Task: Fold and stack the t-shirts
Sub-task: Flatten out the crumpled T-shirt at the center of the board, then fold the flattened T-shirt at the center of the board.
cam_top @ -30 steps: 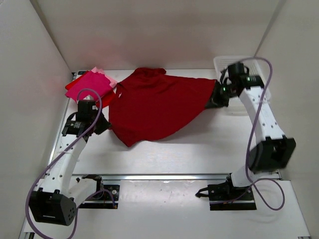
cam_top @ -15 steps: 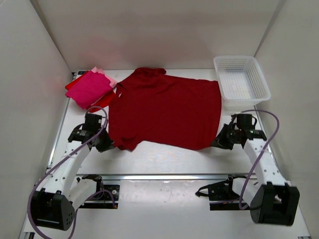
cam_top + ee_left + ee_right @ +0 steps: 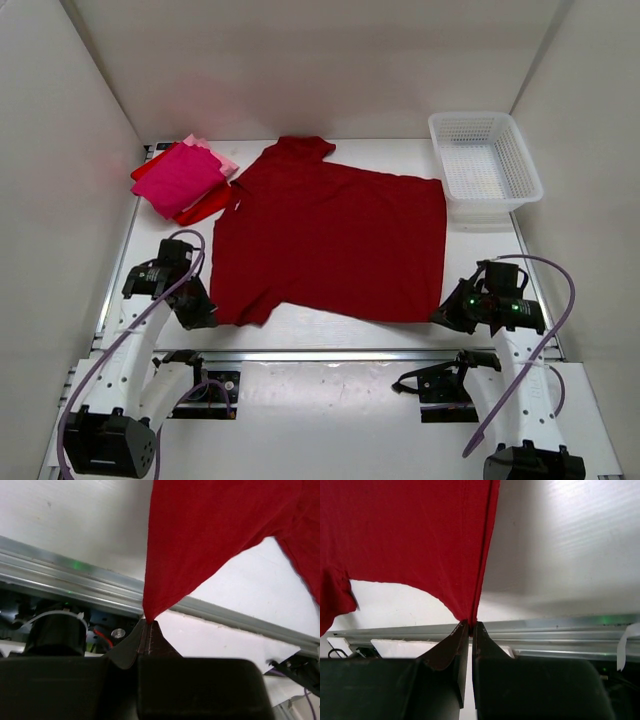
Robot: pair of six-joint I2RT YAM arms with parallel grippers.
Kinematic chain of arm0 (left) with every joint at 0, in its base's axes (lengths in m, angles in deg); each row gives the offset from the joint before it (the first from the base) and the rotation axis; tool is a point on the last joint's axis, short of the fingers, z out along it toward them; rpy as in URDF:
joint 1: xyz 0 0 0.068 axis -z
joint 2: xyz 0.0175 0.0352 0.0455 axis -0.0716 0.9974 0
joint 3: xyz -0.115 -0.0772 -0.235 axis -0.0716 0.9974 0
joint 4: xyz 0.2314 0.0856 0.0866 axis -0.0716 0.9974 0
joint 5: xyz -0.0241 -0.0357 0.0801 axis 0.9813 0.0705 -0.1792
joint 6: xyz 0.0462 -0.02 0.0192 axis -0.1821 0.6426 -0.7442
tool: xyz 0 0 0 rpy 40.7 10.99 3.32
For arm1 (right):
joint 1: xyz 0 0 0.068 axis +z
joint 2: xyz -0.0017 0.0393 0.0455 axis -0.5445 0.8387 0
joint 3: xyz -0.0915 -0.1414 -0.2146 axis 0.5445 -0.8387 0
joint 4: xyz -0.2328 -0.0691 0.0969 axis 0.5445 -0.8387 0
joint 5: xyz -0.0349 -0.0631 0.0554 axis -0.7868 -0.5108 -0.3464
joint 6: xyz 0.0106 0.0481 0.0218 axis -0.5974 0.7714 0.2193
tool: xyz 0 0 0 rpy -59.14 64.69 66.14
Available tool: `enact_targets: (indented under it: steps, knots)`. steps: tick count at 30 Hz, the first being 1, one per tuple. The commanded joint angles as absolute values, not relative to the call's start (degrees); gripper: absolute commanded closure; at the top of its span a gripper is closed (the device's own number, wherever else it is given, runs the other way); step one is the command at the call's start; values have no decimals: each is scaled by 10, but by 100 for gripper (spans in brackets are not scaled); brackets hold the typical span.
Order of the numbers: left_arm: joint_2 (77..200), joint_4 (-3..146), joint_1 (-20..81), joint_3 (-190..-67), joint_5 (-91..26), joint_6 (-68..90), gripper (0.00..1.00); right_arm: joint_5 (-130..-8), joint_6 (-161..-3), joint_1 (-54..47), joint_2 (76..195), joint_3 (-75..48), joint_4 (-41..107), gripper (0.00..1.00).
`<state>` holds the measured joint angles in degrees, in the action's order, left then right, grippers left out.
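Four t-shirts: one dark red t-shirt (image 3: 335, 240) spread at centre, three in a folded pile (image 3: 180, 180) at 10 o'clock. The left gripper (image 3: 147, 625) at 8 o'clock and the right gripper (image 3: 470, 626) at 4 o'clock each clench one of its near corners, beside the table (image 3: 340, 335) edge.

- The right gripper (image 3: 445, 314) is drawing back from beside the basket (image 3: 490, 205) toward the near edge of the table (image 3: 330, 330), still pinching its corner of the dark red shirt (image 3: 330, 240).
- The left gripper (image 3: 203, 316) is pulling back too, away from the folded pile (image 3: 180, 178), its jaws staying closed on the other corner.
- The dark red shirt is stretching out from a bunched drape into a flat spread.
- The basket is now showing in full.
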<state>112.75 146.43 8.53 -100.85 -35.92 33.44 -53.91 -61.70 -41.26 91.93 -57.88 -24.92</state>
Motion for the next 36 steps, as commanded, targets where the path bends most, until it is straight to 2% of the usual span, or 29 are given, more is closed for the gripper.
enact_targets:
  steps: [1, 7, 14, 21, 36]
  knots:
    - [1122, 1518, 82, -1067, -364, 304, 100, -561, -604, -398, 914, -551, -284, 100]
    - [1171, 1504, 75, -1140, -348, 316, 100, -571, -600, -380, 932, -509, -318, 100]
    - [1306, 1373, 73, -1239, -349, 383, 100, -545, -614, -421, 1029, -470, -210, 100]
    - [1456, 1353, 80, -1401, -385, 385, 100, -538, -623, -430, 1101, -443, -137, 100]
    - [1653, 1335, 110, -1626, -401, 391, 100, -542, -626, -451, 1217, -455, -35, 100]
